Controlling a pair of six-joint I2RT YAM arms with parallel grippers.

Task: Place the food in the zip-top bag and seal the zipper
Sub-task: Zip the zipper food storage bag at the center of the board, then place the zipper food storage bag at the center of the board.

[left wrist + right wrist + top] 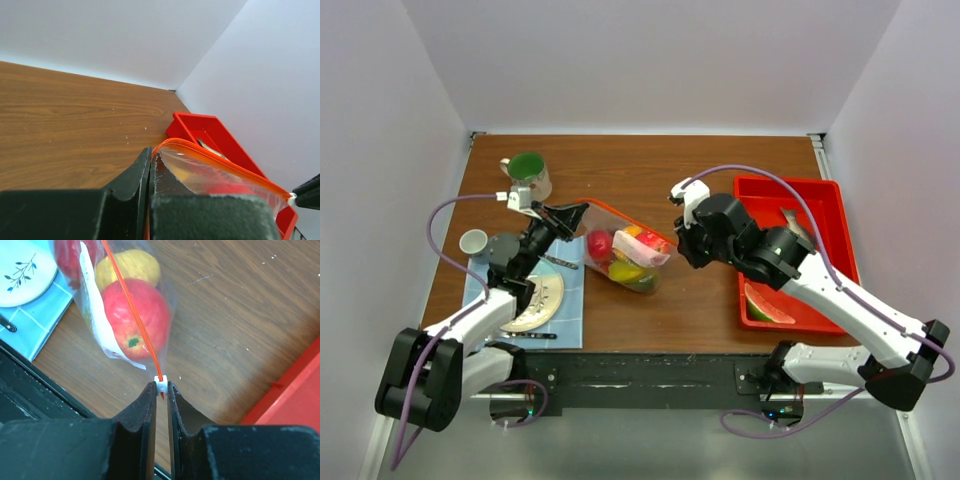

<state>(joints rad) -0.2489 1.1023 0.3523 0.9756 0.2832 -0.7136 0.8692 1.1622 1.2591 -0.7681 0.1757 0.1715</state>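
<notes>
With the left tool (150,155) pressed together, pinching flat one corner of the zip-top bag (620,255) at its mouth. With the right tool (161,387) nearly closed, nipping the small white slider (160,382) at the opposite end of the zipper (121,279). Held this way to stretch the orange-red strip taut between two anchors, probably so the slider can run straight along it without the crinkly plastic bunching. Hangs between the arms, mouth edge up, belly sagging toward the tabletop (650,170) under its load; hard to say whether touching the wood. Inside, against the clear wall: a red apple (125,327), a yellow lemon (127,270), and more coloured pieces too jumbled to name. Not possible to tell whether the strip is closed along its length or parted. Over in the red tray (825,190), well apart from the bag: a watermelon wedge (767,305) and a silver fish (795,225), so filling looks unfinished. Worth watching: a pull on the slider while the left grip slips would crumple the mouth.
</notes>
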